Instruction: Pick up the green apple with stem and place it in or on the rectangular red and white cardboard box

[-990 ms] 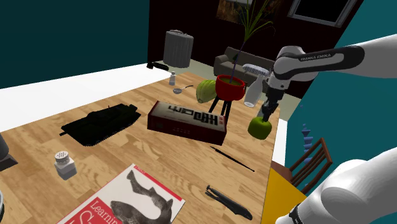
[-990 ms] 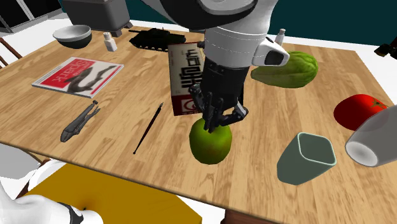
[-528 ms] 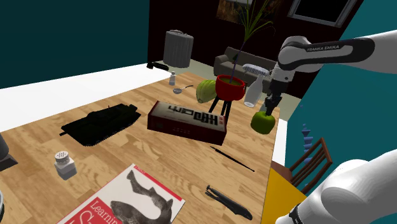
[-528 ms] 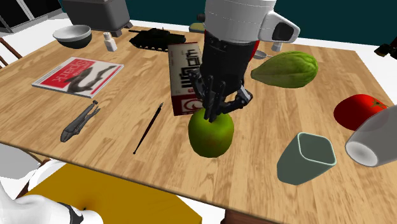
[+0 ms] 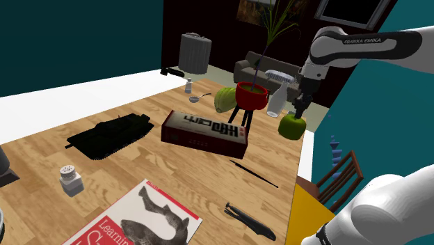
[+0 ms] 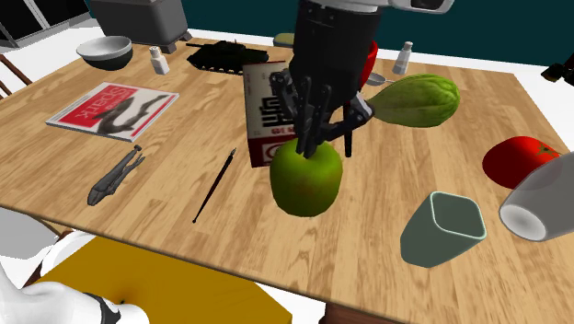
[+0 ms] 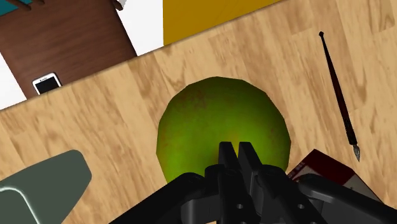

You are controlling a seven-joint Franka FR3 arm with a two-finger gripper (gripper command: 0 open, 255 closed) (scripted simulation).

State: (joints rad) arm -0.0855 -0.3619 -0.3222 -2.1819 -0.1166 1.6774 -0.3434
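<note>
Apple [image 6: 306,179], green with brownish mottling, hangs from the gripper [image 6: 317,138], whose black fingers [image 7: 226,156] are pinched almost together at its top, where the stem would be; the stem itself is hidden between them. In the shoulder view the fruit looks raised clear of the table [image 6: 386,276], near its edge. The red and white box [image 6: 267,115] lies flat on the wood just past the apple, one corner showing beside the fingers in the wrist view. A thin black pen [image 6: 213,187] lies near the apple on the second exterior view's left, and a grey-green cup [image 6: 441,230] stands upright to that view's right. Farther out are pliers [image 6: 115,177], a green gourd [image 6: 419,99] and a black tank [image 6: 225,55].
</note>
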